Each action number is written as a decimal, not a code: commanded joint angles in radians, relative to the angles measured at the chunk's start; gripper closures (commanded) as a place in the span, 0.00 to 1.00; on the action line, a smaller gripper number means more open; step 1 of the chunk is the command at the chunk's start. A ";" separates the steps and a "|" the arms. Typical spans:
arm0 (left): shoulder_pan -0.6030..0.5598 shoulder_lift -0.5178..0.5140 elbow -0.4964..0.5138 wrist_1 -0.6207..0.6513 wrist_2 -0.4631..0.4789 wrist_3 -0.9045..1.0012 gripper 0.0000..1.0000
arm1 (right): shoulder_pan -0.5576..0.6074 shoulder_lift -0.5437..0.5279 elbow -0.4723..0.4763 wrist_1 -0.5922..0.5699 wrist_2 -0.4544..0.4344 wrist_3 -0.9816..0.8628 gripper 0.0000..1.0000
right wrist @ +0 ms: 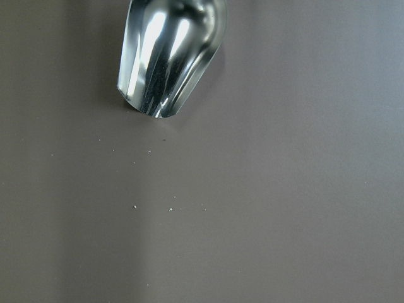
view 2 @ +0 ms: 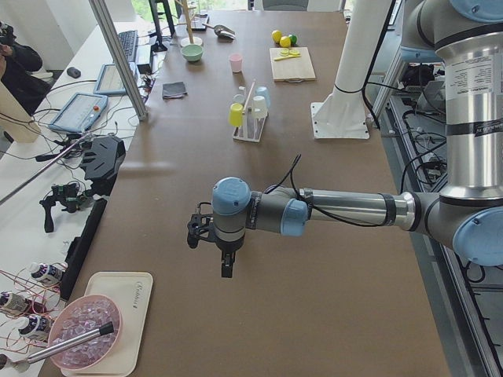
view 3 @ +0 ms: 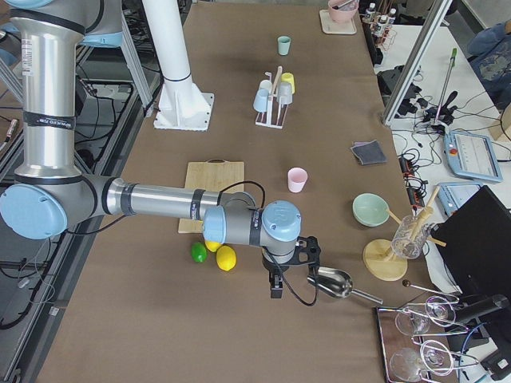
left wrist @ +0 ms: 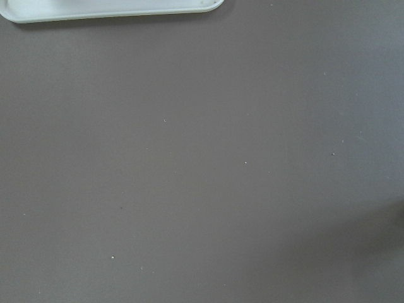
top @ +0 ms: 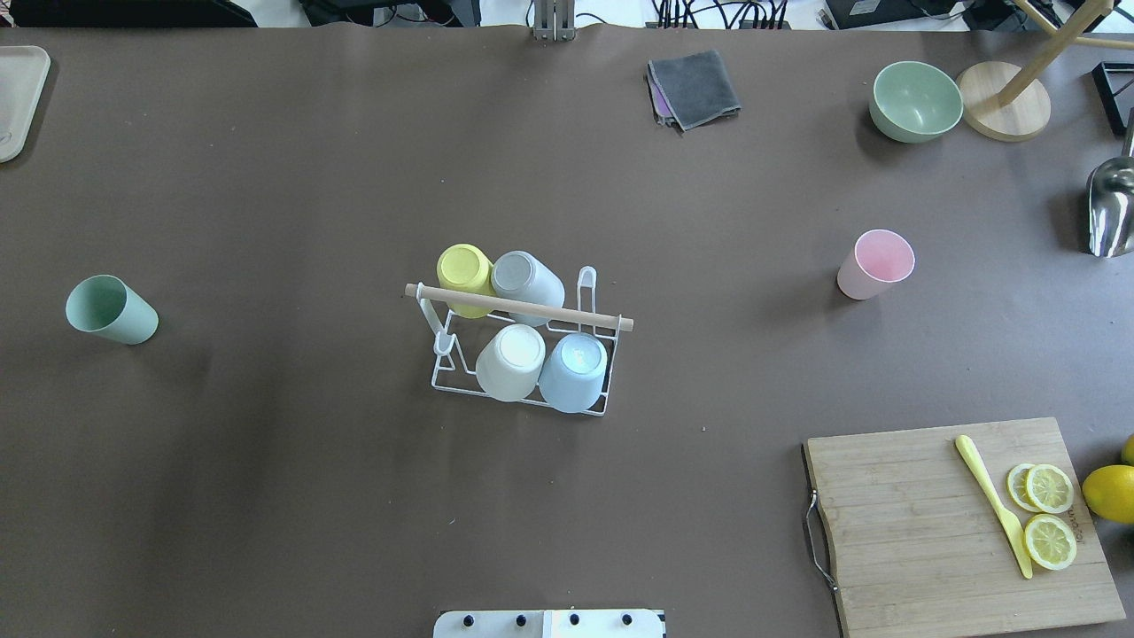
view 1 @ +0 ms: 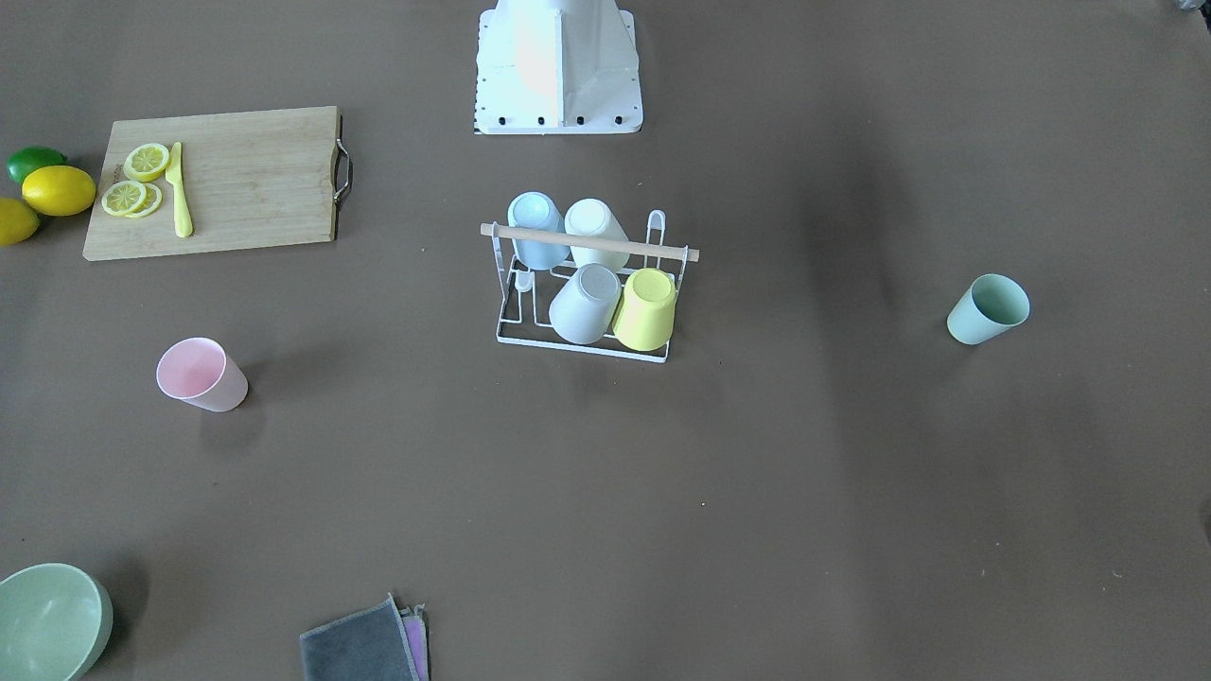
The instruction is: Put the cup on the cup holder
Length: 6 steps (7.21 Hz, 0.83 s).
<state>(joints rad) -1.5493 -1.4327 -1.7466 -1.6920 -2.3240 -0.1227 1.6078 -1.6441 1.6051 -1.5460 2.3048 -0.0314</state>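
The cup holder point(view 1: 587, 242), a white wire rack with a wooden rod on top, stands mid-table point(top: 518, 307) with several cups upside down on its prongs: blue, white, grey and yellow. A pink cup point(top: 875, 264) stands upright on the robot's right point(view 1: 201, 375). A green cup point(top: 111, 308) stands upright on its left point(view 1: 988, 308). My left gripper point(view 2: 226, 267) hangs over bare table far from the rack, near a tray. My right gripper point(view 3: 275, 287) hangs near a metal scoop. Neither shows in the overhead or front views, so I cannot tell if they are open or shut.
A cutting board point(top: 957, 523) holds lemon slices and a yellow knife, with lemons point(view 1: 59, 189) beside it. A green bowl point(top: 915, 100), a grey cloth point(top: 694, 86), a metal scoop point(right wrist: 167, 53) and a white tray point(left wrist: 107, 9) lie near the table's edges.
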 commanded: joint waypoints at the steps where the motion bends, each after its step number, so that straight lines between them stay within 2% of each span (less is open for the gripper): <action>1: 0.000 0.000 0.001 0.000 0.000 0.000 0.02 | -0.014 0.013 0.009 0.001 0.025 0.022 0.00; 3: 0.000 0.000 -0.001 0.000 0.000 0.002 0.02 | -0.070 0.047 0.024 0.003 0.038 0.021 0.00; 6: 0.002 -0.006 0.016 0.002 0.000 0.002 0.02 | -0.216 0.186 0.029 -0.014 0.036 0.019 0.00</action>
<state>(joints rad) -1.5481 -1.4385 -1.7357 -1.6910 -2.3240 -0.1213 1.4503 -1.5156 1.6295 -1.5500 2.3453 -0.0117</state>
